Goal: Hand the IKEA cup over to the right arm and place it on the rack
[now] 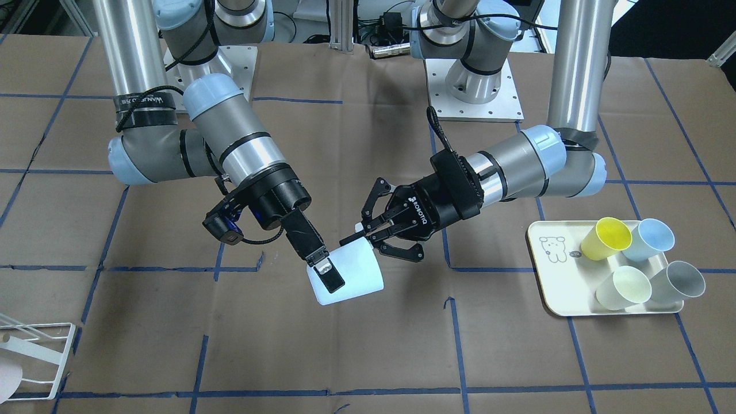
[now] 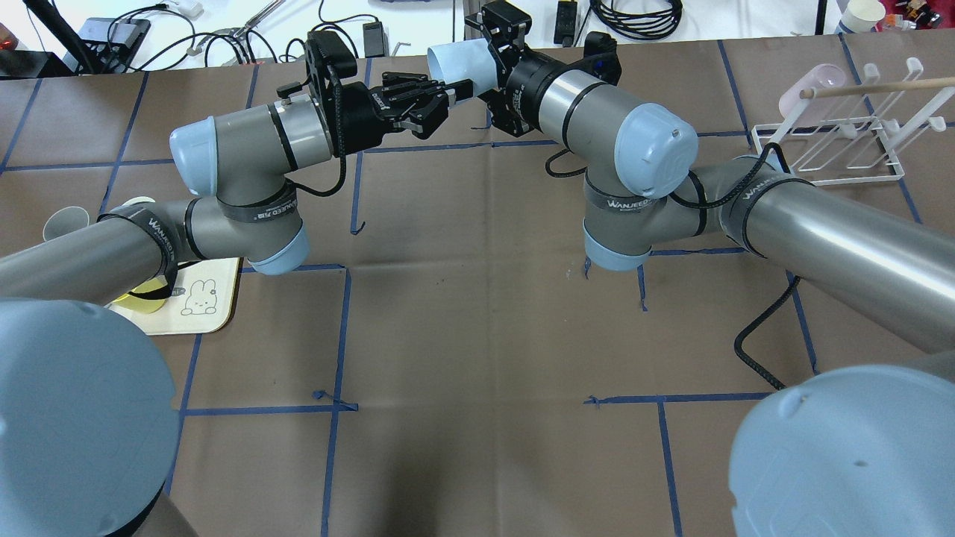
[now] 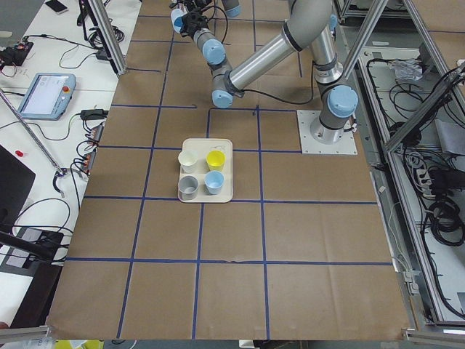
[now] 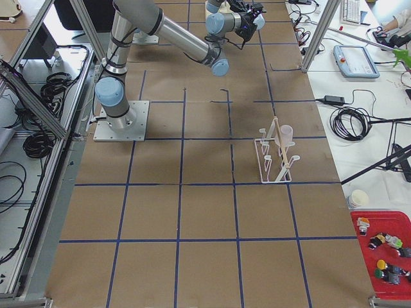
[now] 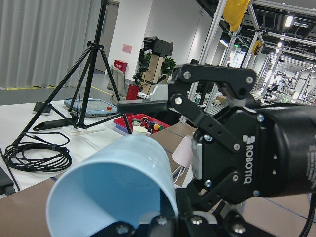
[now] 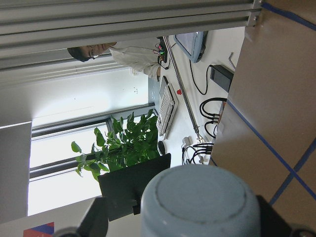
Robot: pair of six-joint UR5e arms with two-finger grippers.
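Observation:
The IKEA cup [image 1: 356, 276], pale blue, lies on its side in the air above the table's middle, between the two grippers. My right gripper [image 1: 325, 275], on the arm with the lettered black band, is open around the cup's body near its base. The right wrist view shows the cup's round base [image 6: 200, 197] close up. My left gripper [image 1: 356, 233] is shut on the cup's rim; the left wrist view looks into the cup's mouth [image 5: 108, 192]. The cup also shows in the overhead view [image 2: 456, 67]. The white wire rack [image 2: 828, 153] stands at my far right.
A pink cup [image 2: 809, 86] hangs on the rack, which also shows in the front view [image 1: 34, 356]. The cream bear tray [image 1: 549, 282] on my left holds yellow [image 1: 606, 237], blue [image 1: 650, 238], pale [image 1: 624, 287] and grey [image 1: 678, 282] cups.

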